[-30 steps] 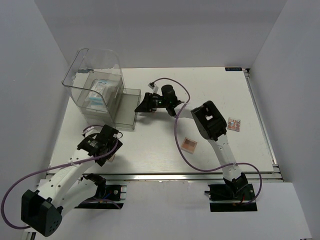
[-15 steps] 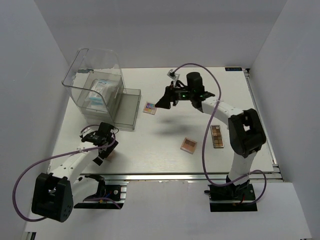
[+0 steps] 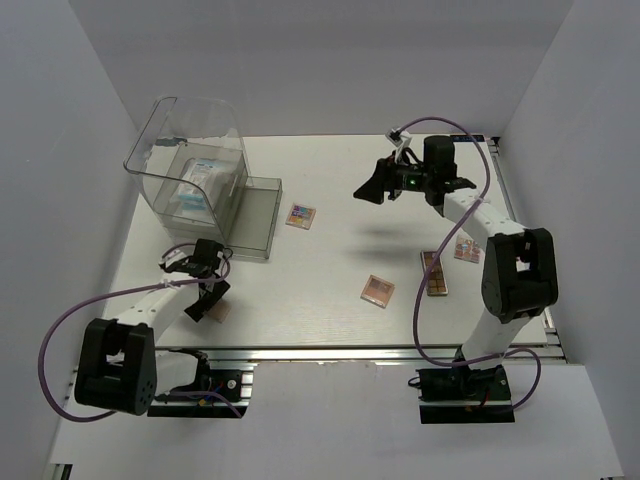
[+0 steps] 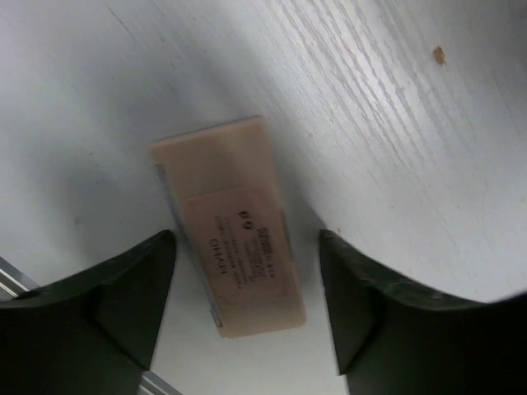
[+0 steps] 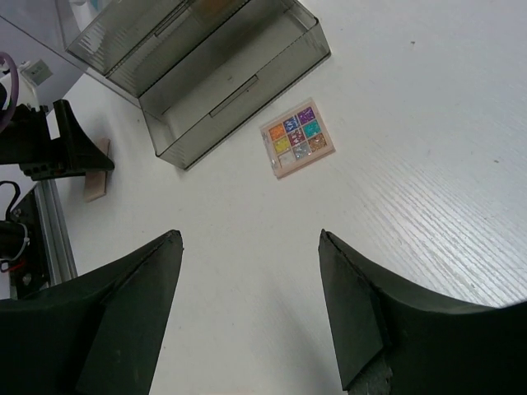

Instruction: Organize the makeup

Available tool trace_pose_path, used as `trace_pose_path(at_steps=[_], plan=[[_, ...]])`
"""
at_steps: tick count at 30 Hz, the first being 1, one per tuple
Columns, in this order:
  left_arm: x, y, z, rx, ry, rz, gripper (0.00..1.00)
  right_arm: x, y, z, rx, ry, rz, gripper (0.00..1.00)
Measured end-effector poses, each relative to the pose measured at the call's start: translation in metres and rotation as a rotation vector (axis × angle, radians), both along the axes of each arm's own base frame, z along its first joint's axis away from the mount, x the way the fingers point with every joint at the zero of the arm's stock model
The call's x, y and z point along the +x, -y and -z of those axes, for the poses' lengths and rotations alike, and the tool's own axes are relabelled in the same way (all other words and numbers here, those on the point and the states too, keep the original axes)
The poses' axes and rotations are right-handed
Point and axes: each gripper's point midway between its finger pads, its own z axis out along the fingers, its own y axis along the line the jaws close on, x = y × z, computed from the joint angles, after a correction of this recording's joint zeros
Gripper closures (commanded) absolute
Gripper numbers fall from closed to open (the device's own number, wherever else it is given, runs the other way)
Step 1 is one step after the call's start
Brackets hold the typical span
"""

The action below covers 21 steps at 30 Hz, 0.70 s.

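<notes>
A flat peach compact [image 4: 235, 226] with printed lettering lies on the white table near the front left edge. My left gripper [image 4: 247, 239] hangs open right over it, one finger on each side and neither touching; in the top view it is the left gripper [image 3: 205, 297] above the compact [image 3: 217, 312]. My right gripper [image 3: 366, 191] is open and empty, raised over the back of the table. Well to its left lies a square palette [image 5: 298, 138] of coloured shades. A peach square palette [image 3: 378, 290], a long palette [image 3: 434, 272] and a small pink palette [image 3: 466, 250] lie on the table.
The large clear bin [image 3: 160, 165] stands at the back left with a white-blue packet [image 3: 195, 190] inside. Its smoky low drawer section [image 3: 252, 215] reaches toward the coloured palette [image 3: 300, 216]. A metal rail [image 3: 350, 350] runs along the table's front edge.
My right arm has swung from beside the bin's drawer to the back right, leaving the coloured palette on the table. My left gripper has settled over the peach compact, jaws slightly narrower.
</notes>
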Motion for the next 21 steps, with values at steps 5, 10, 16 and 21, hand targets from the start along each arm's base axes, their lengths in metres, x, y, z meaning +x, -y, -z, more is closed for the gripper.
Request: trace_pose_path(at_steps=[5,10,16,21], plan=[[0.006,-0.006,0.0,0.016,0.024,-0.009,0.56,0.002,0.007,-0.009,-0.005,0.037,0.009,0.27],[0.006,-0.007,-0.001,0.016,0.072,-0.005,0.77,0.015,0.027,-0.013,-0.014,0.056,0.059,0.28],[0.008,-0.004,-0.004,-0.01,0.126,0.018,1.0,0.029,0.045,-0.027,-0.015,0.106,0.09,0.11],[0.008,0.019,-0.011,-0.107,0.158,0.106,1.0,0.024,0.041,-0.029,-0.022,0.165,0.029,0.11]])
